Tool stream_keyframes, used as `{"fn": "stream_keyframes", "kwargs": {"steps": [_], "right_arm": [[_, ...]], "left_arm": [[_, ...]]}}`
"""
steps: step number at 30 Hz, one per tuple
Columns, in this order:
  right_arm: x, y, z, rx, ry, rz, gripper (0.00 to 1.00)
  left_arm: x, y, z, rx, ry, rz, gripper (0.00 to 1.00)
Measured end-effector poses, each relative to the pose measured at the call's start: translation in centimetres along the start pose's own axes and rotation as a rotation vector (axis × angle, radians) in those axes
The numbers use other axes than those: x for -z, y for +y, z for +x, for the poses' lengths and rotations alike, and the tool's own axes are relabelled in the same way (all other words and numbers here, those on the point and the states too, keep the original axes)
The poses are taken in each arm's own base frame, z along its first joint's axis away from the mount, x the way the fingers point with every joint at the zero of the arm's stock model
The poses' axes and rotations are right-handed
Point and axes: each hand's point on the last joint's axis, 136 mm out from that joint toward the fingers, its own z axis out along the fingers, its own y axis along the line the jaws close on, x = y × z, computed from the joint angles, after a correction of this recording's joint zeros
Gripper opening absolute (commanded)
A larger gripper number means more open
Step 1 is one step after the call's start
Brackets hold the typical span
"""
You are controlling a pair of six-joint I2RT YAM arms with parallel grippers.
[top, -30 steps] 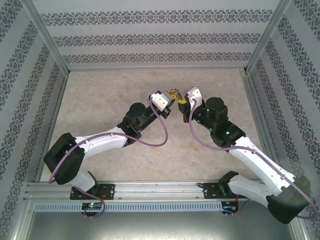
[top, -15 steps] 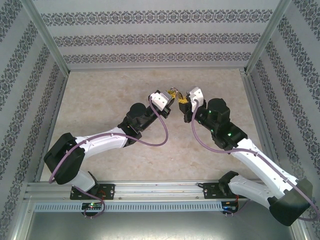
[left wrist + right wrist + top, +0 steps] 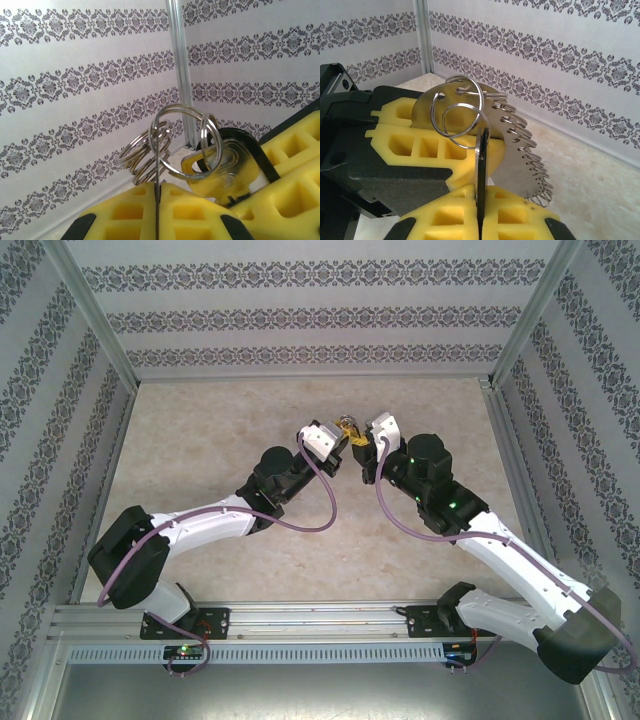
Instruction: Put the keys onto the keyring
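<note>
Left gripper: jaws pressed together on a flat silver disc, which its own camera sees edge-on. Right gripper: jaws clamped on the silver key. The keyring, a coil of split rings, hangs between them and threads through the key's head. All are held above the marble tabletop, near the patterned wall.

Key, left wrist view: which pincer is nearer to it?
Right. The right pincer is shut on the key itself. The left pincer sits just beside it, shut on the flat silver disc.
</note>
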Motion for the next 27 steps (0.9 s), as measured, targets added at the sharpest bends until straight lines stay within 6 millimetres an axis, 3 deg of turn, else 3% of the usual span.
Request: {"fn": "stream_keyframes", "kwargs": {"steps": [13,27], "right_arm": [[1.2,-1.1,-1.1,0.001,-0.038,0.058,0.0],[-0.2,-0.6,0.3,0.0,0.011,0.036,0.0]], "left_arm": [[0.1,-0.6,-0.1,0.003,-0.003,0.014,0.0],[0.1,-0.6,0.1,0.002,0.005,0.009,0.0]]}}
